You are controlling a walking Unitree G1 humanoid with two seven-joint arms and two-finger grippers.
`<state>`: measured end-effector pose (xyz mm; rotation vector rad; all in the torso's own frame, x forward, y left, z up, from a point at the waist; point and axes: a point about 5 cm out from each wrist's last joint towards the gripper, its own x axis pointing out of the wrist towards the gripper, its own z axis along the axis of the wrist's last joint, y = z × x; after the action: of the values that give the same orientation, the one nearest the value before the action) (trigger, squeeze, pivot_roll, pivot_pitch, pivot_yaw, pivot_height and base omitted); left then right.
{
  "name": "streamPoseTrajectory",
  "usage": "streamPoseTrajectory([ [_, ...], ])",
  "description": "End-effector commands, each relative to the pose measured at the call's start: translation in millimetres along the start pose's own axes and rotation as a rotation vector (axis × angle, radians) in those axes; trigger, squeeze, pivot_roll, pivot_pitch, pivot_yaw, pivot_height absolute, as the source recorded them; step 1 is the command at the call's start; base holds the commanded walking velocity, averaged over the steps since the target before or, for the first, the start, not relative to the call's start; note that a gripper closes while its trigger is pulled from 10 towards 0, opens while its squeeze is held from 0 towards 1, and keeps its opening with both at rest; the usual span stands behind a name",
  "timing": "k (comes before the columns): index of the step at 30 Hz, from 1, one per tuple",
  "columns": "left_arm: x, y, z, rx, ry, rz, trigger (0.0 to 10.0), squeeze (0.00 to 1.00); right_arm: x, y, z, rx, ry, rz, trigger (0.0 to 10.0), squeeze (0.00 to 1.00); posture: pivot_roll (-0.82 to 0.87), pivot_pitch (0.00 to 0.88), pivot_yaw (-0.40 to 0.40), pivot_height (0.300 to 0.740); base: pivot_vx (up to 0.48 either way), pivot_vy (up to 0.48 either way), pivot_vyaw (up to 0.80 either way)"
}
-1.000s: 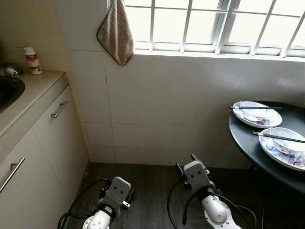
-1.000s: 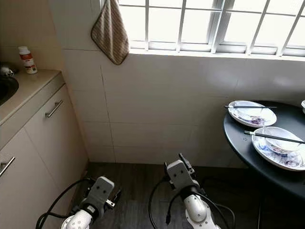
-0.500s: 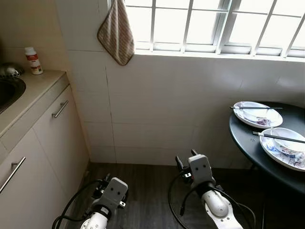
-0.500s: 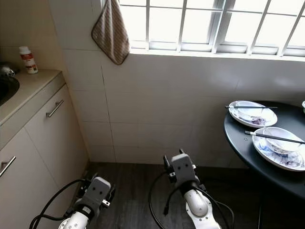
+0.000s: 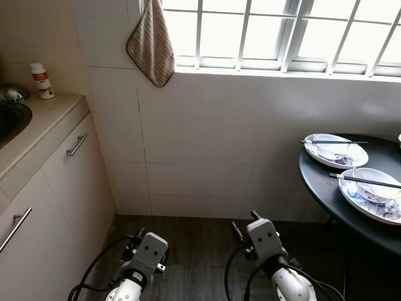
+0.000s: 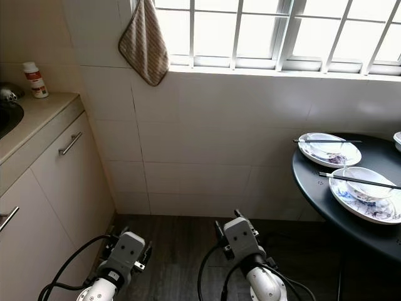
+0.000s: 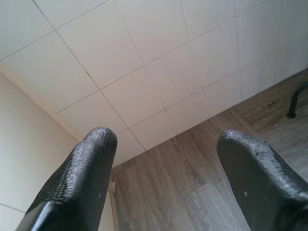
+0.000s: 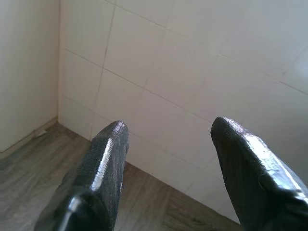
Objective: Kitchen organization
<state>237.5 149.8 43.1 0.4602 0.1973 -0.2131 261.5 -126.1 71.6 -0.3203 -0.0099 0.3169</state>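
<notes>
On a dark round table [image 5: 326,188] at the right sit two white plates. The far plate [image 5: 332,149] and the near plate [image 5: 371,194] each carry a bowl and a pair of black chopsticks [image 5: 366,181]. My left gripper [image 7: 163,139] is open with nothing in it, low over the wooden floor by the tiled wall. The right gripper [image 8: 168,127] is open too, facing the same wall. Both arms, left [image 5: 147,251] and right [image 5: 264,237], hang low in front of me, well short of the table.
A beige counter [image 5: 44,119] with a sink [image 5: 9,119] and cabinet doors [image 5: 75,182] runs along the left. A small white bottle [image 5: 42,80] stands on it. A striped towel [image 5: 151,44] hangs at the left edge of the barred window [image 5: 269,31]. Dark wood floor [image 5: 194,244] lies between counter and table.
The left arm has barely moved and the right arm has shifted slightly right and down. The view has moved only slightly; plates and bottle stay put.
</notes>
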Motion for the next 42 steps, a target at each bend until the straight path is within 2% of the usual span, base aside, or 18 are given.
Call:
streamPoseTrajectory([
  [1, 0.3, 0.0, 4.2, 0.006, -0.020, -0.014, 10.0, 0.00, 0.5, -0.6, 4.0, -0.016, -0.005, -0.003, 10.0, 0.00, -0.07, 0.000, -0.032, 0.740, 0.000, 0.000, 0.00],
  [8, 0.7, -0.2, 6.7, -0.023, -0.039, -0.014, 10.0, 0.00, 3.6, -6.4, 5.7, -0.010, -0.001, -0.035, 10.0, 0.00, -0.07, 0.000, -0.030, 0.740, 0.000, 0.000, 0.00],
  [16, -0.2, 2.2, 7.9, -0.081, -0.053, -0.009, 10.0, 0.00, 4.6, -4.6, 5.2, -0.028, 0.005, -0.034, 10.0, 0.00, -0.07, 0.000, -0.033, 0.740, 0.120, 0.000, 0.00],
  [32, -0.7, 1.6, 9.3, -0.084, -0.057, -0.014, 10.0, 0.00, 5.4, -7.9, 5.0, -0.025, 0.012, -0.057, 10.0, 0.00, -0.07, 0.000, -0.037, 0.740, 0.412, 0.000, 0.00],
  [37, 0.0, 1.1, 9.7, -0.082, -0.057, -0.015, 10.0, 0.00, 6.3, -11.1, 4.4, -0.040, 0.018, -0.088, 10.0, 0.00, -0.07, 0.000, -0.041, 0.740, 0.262, 0.000, 0.00],
  [39, 0.4, -0.1, 10.2, -0.051, -0.063, -0.017, 10.0, 0.00, 7.7, -15.9, 2.7, -0.053, 0.035, -0.136, 10.0, 0.00, -0.06, 0.000, -0.043, 0.740, 0.000, 0.000, 0.00],
  [42, 0.4, -0.9, 10.2, -0.043, -0.064, -0.018, 10.0, 0.00, 8.3, -16.9, 1.6, -0.053, 0.043, -0.145, 10.0, 0.00, -0.06, 0.000, -0.044, 0.740, 0.000, 0.000, 0.00],
])
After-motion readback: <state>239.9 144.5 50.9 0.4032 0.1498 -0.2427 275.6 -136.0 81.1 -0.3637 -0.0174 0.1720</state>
